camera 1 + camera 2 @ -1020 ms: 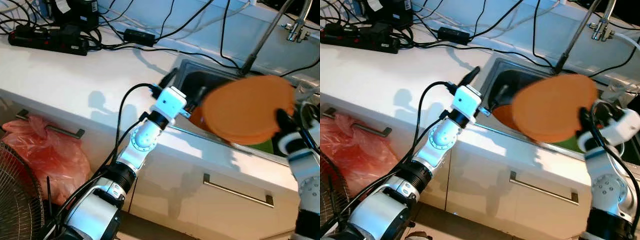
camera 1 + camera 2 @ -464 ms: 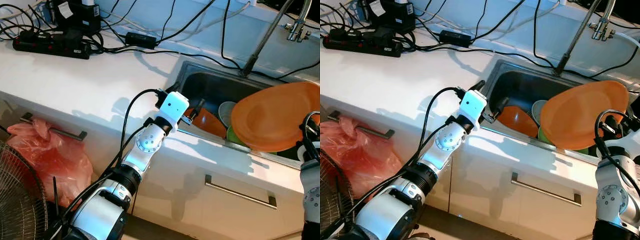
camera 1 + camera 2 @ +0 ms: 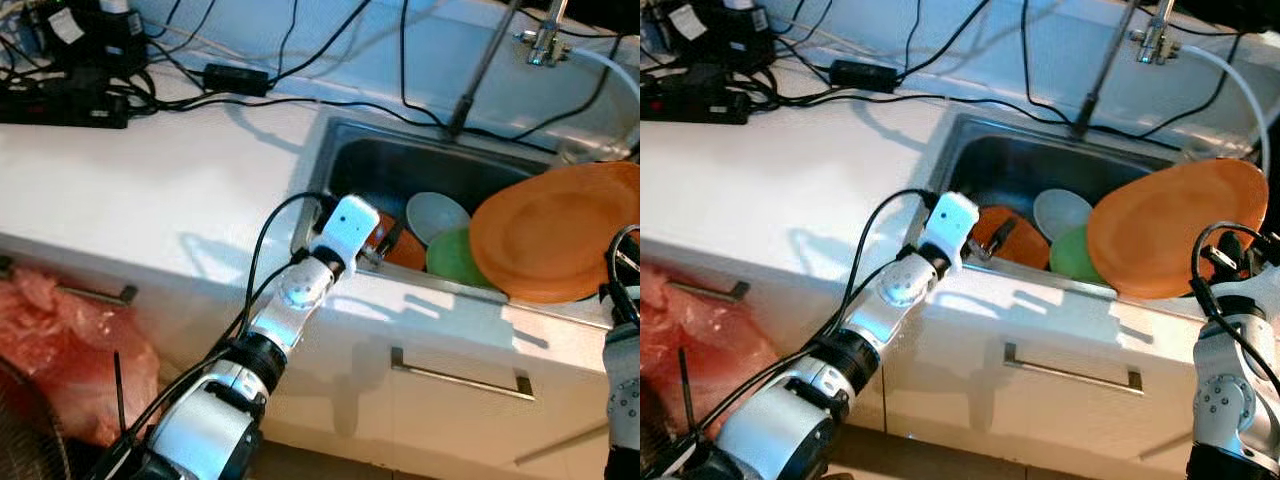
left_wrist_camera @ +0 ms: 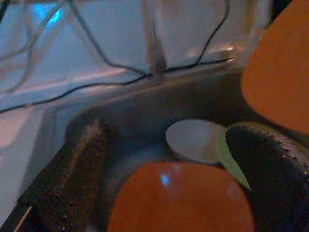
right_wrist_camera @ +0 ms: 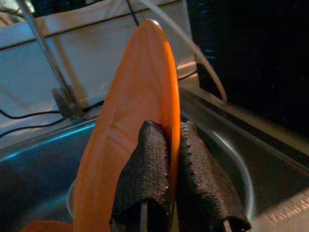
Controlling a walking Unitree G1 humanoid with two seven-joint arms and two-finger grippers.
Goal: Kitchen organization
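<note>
White counter [image 3: 150, 190], steel sink [image 3: 400, 165], right gripper [image 5: 171, 145] pinching orange plate [image 3: 555, 235], left gripper [image 4: 169, 193] spread.

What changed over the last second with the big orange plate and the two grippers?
The right gripper, clamped on the orange plate's rim throughout, carried it from mid-air in front of the sink to the sink's right side, where it stands tilted. The left gripper stayed open over the orange bowl. White bowl and green dish unmoved.

Orange plate [image 3: 1175, 227], green bowl [image 3: 1072, 254], white countertop [image 3: 780, 170]
</note>
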